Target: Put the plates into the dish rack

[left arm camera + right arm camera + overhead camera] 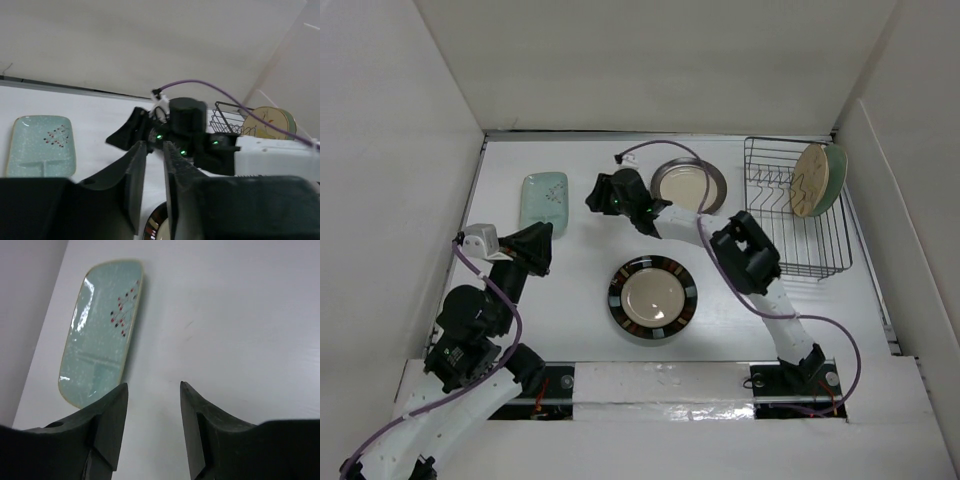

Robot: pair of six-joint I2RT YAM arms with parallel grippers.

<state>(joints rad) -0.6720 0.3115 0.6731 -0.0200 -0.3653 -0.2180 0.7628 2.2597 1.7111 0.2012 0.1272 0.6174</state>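
The pale-green rectangular plate (543, 200) lies flat at the back left; it also shows in the right wrist view (100, 330) and the left wrist view (42, 145). My right gripper (593, 197) is open and empty just right of it, above bare table (152, 385). My left gripper (546, 233) hovers near that plate's front edge, jaws a narrow gap apart and empty (154, 144). The striped-rim plate (653, 299) lies at centre front. The brown-rimmed plate (687, 186) lies at the back middle. The dish rack (820, 255) holds the floral plate (810, 180) and the pale-green round plate (837, 168) upright.
White walls enclose the table on the left, back and right. The right arm's forearm (680, 222) stretches over the table between the brown-rimmed plate and the striped-rim plate. A purple cable (665, 148) loops over the brown-rimmed plate.
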